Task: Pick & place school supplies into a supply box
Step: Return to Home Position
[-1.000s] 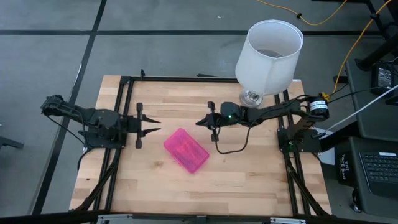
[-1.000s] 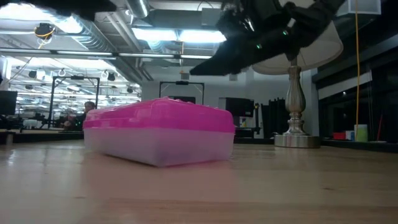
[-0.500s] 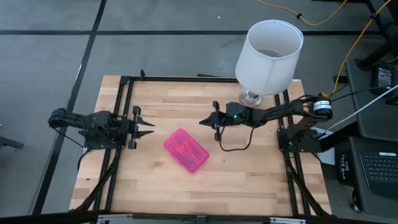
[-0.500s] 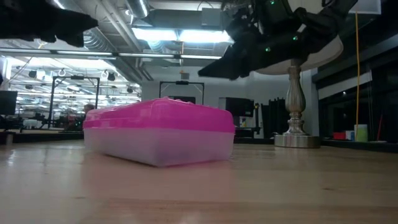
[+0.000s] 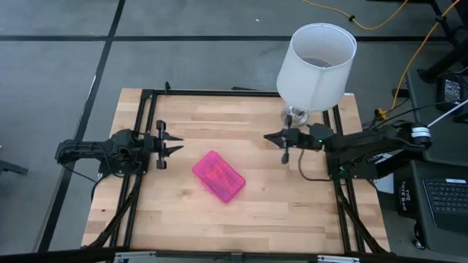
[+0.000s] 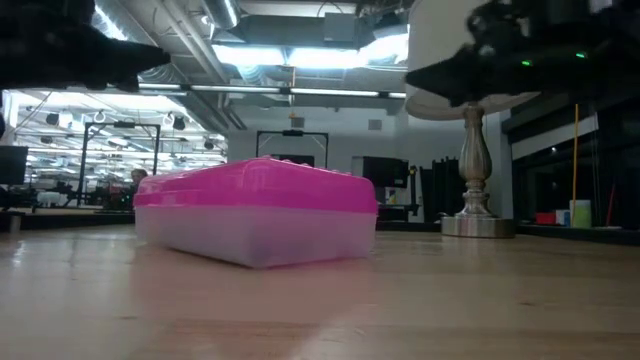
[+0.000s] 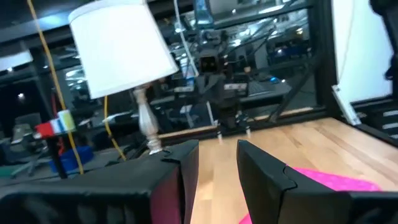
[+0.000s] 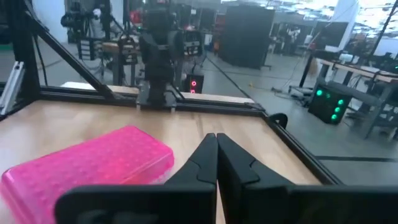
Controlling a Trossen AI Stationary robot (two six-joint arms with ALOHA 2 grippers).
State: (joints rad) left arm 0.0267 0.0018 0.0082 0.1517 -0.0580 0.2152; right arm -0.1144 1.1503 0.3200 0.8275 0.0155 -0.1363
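Smooth pale wood w/ sheen is seen on the counter (image 5: 241, 219). The supply box (image 5: 218, 176) is moulded in plastic: glossy pink lid, frosted transl. base. The lampshade (image 5: 316, 64) is finished matt.
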